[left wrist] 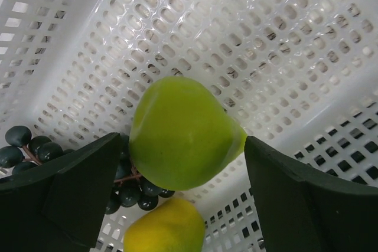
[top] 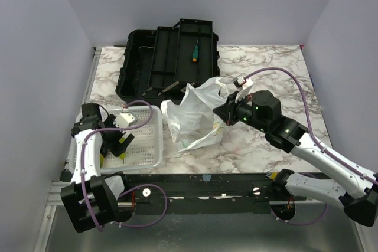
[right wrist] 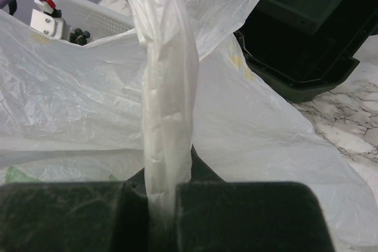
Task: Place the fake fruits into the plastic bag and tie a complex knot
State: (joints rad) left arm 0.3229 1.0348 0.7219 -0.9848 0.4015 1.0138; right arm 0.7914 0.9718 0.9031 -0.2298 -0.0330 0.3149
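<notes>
In the left wrist view a glossy green fake fruit [left wrist: 180, 134] lies in the white perforated basket [left wrist: 266, 39], with a yellow one [left wrist: 165, 228] just below it. My left gripper [left wrist: 183, 166] is open, its fingers standing either side of the green fruit, close to its flanks. From above, that gripper [top: 118, 146] reaches down into the basket [top: 147, 146]. The crinkly white plastic bag [top: 192, 119] slumps mid-table with its mouth raised. My right gripper [right wrist: 162, 199] is shut on a twisted loop handle [right wrist: 165, 87] of the bag [right wrist: 71, 104], holding it up at the bag's right side [top: 227, 110].
A bunch of dark fake grapes [left wrist: 23, 146] lies beside the fruits in the basket. An open black toolbox [top: 168, 57] stands at the back, holding a green-handled screwdriver [top: 194, 51]. The toolbox's corner [right wrist: 301, 45] is close behind the bag.
</notes>
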